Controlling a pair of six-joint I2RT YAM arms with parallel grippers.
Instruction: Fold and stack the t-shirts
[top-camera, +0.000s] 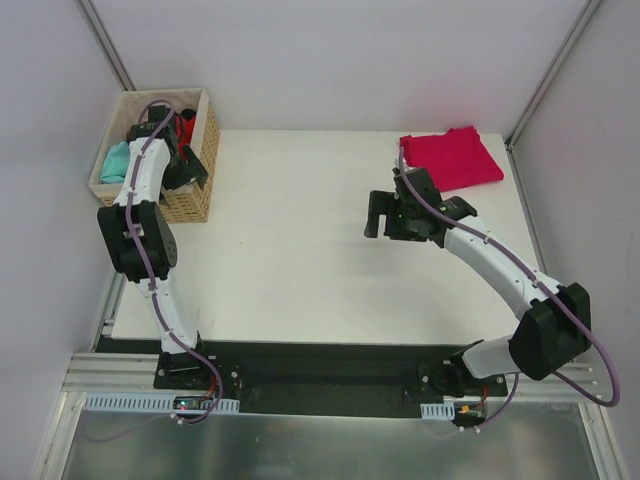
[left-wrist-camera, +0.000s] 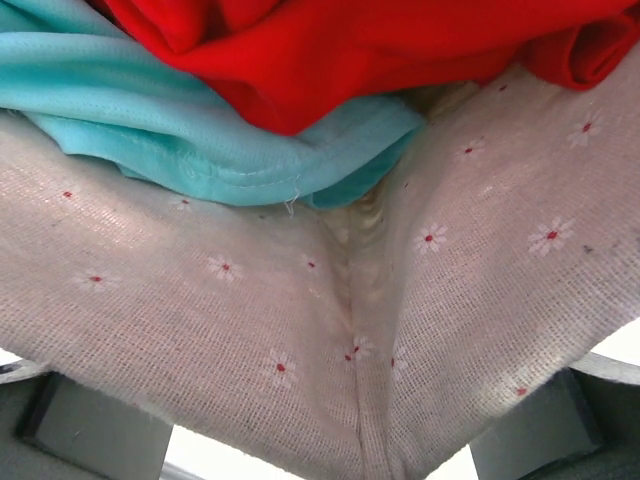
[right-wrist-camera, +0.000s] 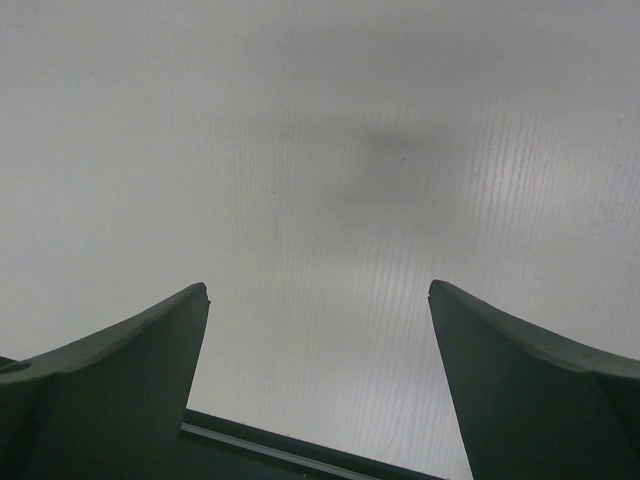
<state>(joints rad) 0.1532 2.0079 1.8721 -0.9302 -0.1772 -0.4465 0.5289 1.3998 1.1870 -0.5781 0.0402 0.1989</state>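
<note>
A pinkish crimson t-shirt (top-camera: 452, 158) lies folded at the table's far right. A teal t-shirt (top-camera: 115, 160) and a bright red t-shirt (top-camera: 187, 128) lie bunched in the wicker basket (top-camera: 200, 198). My left gripper (top-camera: 190, 170) is astride the rim at the basket's near right corner. In the left wrist view its jaws stand wide apart and empty, the gripper (left-wrist-camera: 320, 440) pressed against the basket's flowered cloth liner (left-wrist-camera: 230, 320), with the teal shirt (left-wrist-camera: 200, 130) and red shirt (left-wrist-camera: 380, 50) just beyond. My right gripper (top-camera: 385, 215) hovers open over bare table (right-wrist-camera: 320, 150), left of and nearer than the folded shirt; it (right-wrist-camera: 318, 295) holds nothing.
The basket stands at the table's far left corner, against the left wall. Grey walls close in the table on the left, back and right. A black rail runs along the near edge by the arm bases.
</note>
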